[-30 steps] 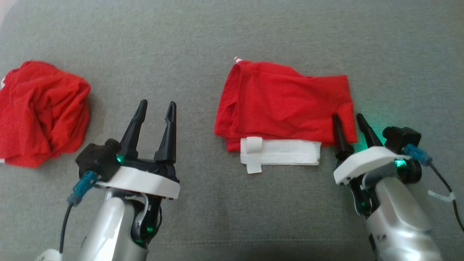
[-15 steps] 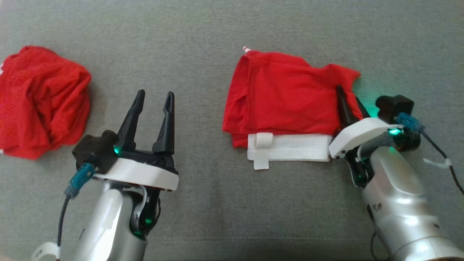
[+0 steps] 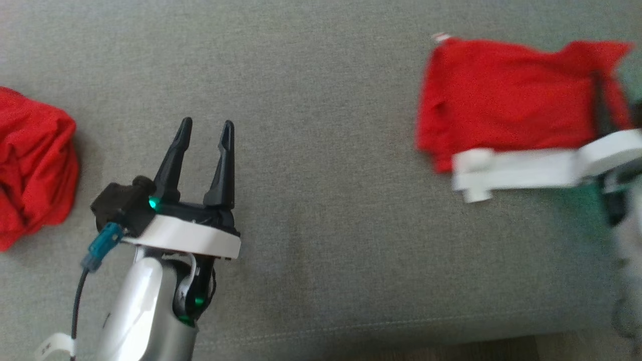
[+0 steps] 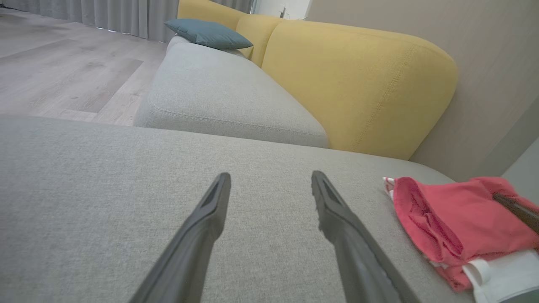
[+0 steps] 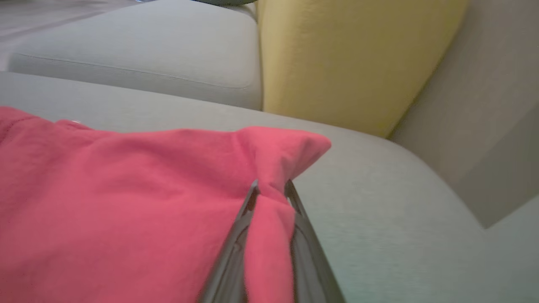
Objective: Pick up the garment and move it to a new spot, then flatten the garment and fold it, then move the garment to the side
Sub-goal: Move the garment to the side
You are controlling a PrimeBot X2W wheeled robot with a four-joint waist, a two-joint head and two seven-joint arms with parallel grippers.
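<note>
The garment (image 3: 501,95) is red with a white waistband. It lies folded on the grey sofa cushion (image 3: 326,175) at the upper right of the head view, blurred by motion. My right gripper (image 3: 599,80) is shut on its right edge. In the right wrist view the garment (image 5: 126,189) bunches into a peak pinched between the fingertips of my right gripper (image 5: 271,185). My left gripper (image 3: 206,123) hovers open and holds nothing, well left of the garment. The left wrist view shows the left gripper (image 4: 271,174) over bare cushion and the garment (image 4: 459,210) at the right.
A second red cloth (image 3: 30,160) lies crumpled at the left edge. The cushion's front seam (image 3: 451,341) runs along the bottom. A yellow backrest (image 4: 358,80), a further grey seat with a blue pillow (image 4: 208,33) and wooden floor (image 4: 50,63) lie beyond.
My right gripper shut on the garment's right edge and has pulled it to the right. The head view has also shifted. The left gripper stayed open in place.
</note>
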